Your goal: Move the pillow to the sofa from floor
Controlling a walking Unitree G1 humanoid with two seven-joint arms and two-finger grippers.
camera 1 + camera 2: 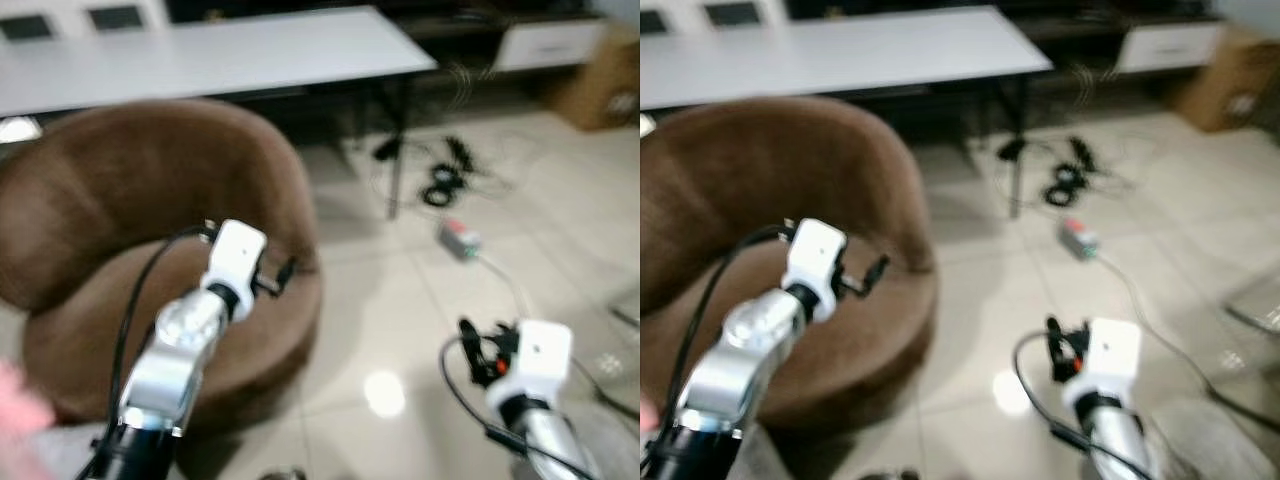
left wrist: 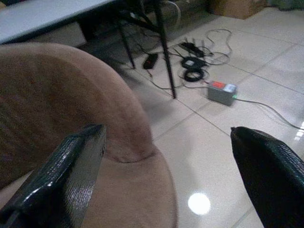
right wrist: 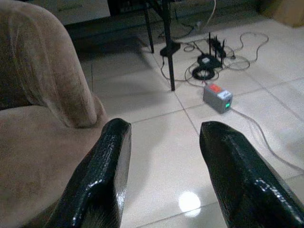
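The brown round sofa (image 1: 120, 200) takes up the left half of the eye views, its seat (image 2: 128, 190) low and bare. My left gripper (image 1: 282, 274) hangs over the seat's right edge, open with nothing between its fingers (image 2: 71, 166). My right gripper (image 1: 476, 350) is over the tiled floor to the right of the sofa, also open and empty, its fingers (image 3: 107, 166) pointing toward the sofa's side. A blurred pink patch (image 1: 18, 412) sits in the lower left corner; I cannot tell what it is.
A long white table (image 1: 220, 50) stands behind the sofa on thin black legs (image 1: 398, 150). Black cables (image 1: 445, 175) and a grey power box (image 1: 460, 238) lie on the floor beyond my right arm. A cardboard box (image 1: 600, 85) is at the far right.
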